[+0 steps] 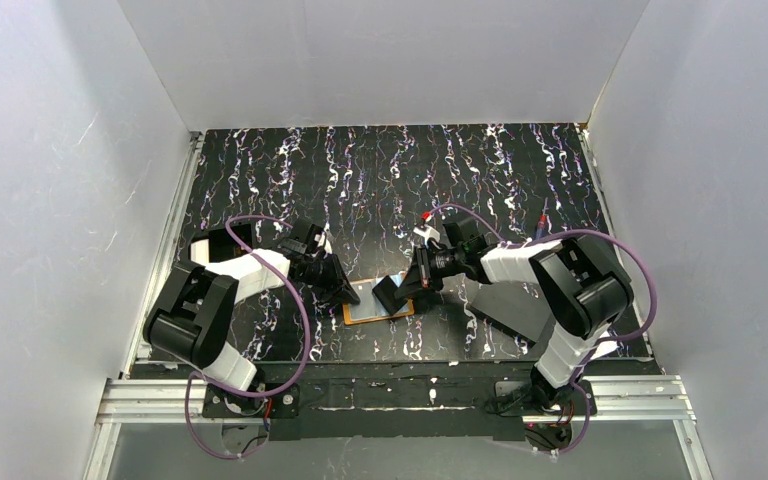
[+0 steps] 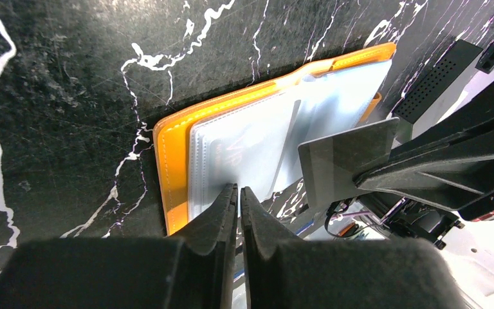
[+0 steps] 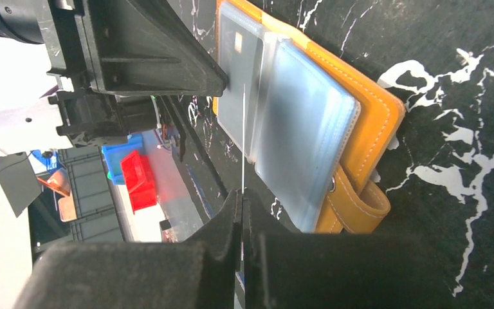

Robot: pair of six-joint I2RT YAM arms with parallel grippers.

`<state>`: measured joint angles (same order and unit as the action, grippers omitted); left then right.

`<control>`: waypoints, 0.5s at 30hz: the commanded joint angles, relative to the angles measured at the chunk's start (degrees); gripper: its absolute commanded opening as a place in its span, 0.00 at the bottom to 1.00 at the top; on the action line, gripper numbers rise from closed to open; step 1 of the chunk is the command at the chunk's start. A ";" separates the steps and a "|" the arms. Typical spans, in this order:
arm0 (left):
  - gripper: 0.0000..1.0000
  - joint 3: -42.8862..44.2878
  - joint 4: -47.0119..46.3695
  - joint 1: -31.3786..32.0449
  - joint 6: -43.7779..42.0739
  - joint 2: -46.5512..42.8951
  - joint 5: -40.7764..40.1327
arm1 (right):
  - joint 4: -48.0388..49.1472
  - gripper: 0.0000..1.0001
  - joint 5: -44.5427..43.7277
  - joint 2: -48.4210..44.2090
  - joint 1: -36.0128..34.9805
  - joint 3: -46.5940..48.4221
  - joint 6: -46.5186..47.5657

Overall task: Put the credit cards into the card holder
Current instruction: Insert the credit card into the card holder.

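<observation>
**Top external view.** The holder (image 1: 375, 313) lies open on the marbled black table (image 1: 380, 180), low in the frame and just left of centre. The left gripper (image 1: 345, 288) comes in from the left onto its left edge. The right gripper (image 1: 392, 297) comes in from the right above its upper right part. A flat black sheet (image 1: 508, 315) lies to the right of the holder, under the right arm.

**Left wrist view.** The holder (image 2: 173, 161) fills the centre, its orange cover framing the pale sleeves (image 2: 244, 148). The left gripper (image 2: 238, 193) rises from the bottom edge with its jaws almost together. Its tips rest at the near edge of a sleeve, and it cannot be told whether a sleeve is pinched between them. At right of centre the right gripper (image 2: 376, 177) clamps a dark grey card (image 2: 341, 164), which is tilted over the sleeves.

**Right wrist view.** The right gripper (image 3: 241, 199) is pressed closed on the card (image 3: 242, 141), seen edge-on as a thin line running up toward the sleeves (image 3: 302, 122). The holder (image 3: 373, 116) runs diagonally from top centre to lower right, with its snap tab (image 3: 360, 206) at the lower end. The left gripper (image 3: 222, 80) enters from the upper left and touches the sleeve edge.
</observation>
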<state>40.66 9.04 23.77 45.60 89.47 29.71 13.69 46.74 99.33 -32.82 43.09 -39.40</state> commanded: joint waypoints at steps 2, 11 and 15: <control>0.05 -1.11 1.67 0.31 -1.17 0.07 -1.64 | 2.64 0.01 1.18 1.68 -0.56 0.55 -0.12; 0.04 -1.16 2.29 0.32 -1.57 -0.45 -2.14 | 3.30 0.01 0.90 3.72 -1.34 0.76 -0.06; 0.03 -1.11 2.38 0.33 -1.68 -0.34 -2.12 | 4.51 0.01 0.85 5.14 -1.85 0.94 -0.42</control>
<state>40.56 9.04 23.77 45.47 89.47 29.56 15.38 46.89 102.74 -33.95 43.09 -39.88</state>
